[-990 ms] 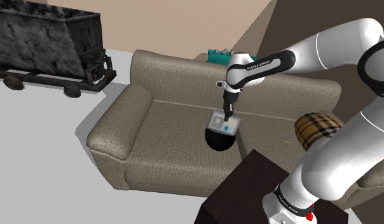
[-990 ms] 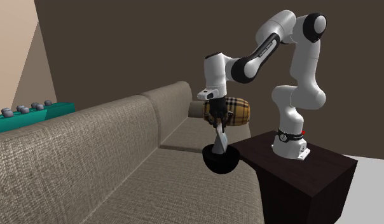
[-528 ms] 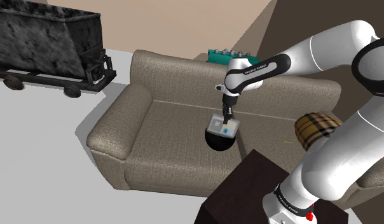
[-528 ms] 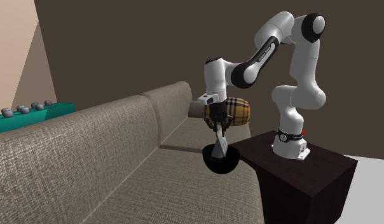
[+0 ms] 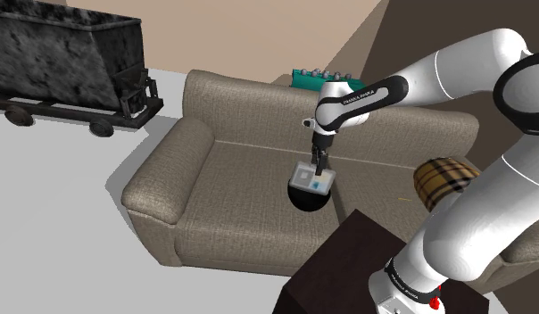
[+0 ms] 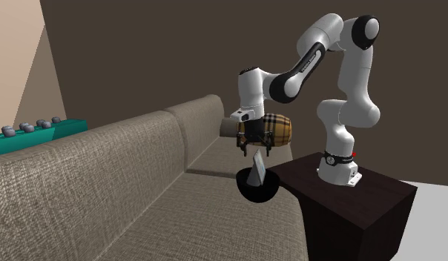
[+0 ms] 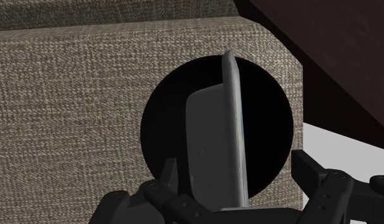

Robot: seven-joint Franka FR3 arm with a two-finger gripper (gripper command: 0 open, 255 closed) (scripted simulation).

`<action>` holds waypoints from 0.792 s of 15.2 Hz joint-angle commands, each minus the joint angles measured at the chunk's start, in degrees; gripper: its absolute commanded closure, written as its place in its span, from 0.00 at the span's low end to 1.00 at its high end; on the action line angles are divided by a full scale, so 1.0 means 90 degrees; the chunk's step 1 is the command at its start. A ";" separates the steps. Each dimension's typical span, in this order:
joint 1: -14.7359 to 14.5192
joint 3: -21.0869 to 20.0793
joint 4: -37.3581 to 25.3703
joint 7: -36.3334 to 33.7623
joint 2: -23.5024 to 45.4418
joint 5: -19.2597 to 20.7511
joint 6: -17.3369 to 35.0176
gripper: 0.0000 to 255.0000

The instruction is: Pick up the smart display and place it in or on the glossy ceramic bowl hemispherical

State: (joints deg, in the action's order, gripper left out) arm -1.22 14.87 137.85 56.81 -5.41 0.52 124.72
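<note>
- The smart display (image 6: 256, 174) stands on its edge inside the black bowl (image 6: 261, 193), leaning a little against the bowl's wall. The bowl rests on the sofa (image 5: 214, 187) seat at its near edge, just beside the dark stand (image 5: 348, 260).
- The gripper (image 6: 254, 150) hangs just above the display's upper edge with its jaws apart. In the wrist view the slab runs between the fingers (image 7: 308, 168) and neither seems to press on it, so it is not held.
- Judged from how things lie, the placing looks done, and a straight lift clear is what remains.
- The display is a thin, stiff grey slab. It is probably light, with a smooth casing that could slip and a pale screen face that would not like a knock.
- If it must be taken again, clasp it across its two flat faces near the upper edge, not by the narrow rim.
- The round-bottomed bowl on a soft cushion may rock, so a brush from a finger could tip the slab over.
- A plaid cushion (image 6: 280, 127) lies on the sofa beyond the gripper, apart from the bowl.
</note>
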 commanded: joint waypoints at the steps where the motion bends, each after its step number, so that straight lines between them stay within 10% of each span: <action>1: 0.0000 0.0000 0.0000 0.0000 0.0000 0.0000 0.0000 0.00; 12: 0.0007 -0.0024 -0.0527 -0.0070 -0.0342 0.0084 -0.0859 0.00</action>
State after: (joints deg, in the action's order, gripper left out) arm -1.16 14.65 133.13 56.18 -8.48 1.28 117.01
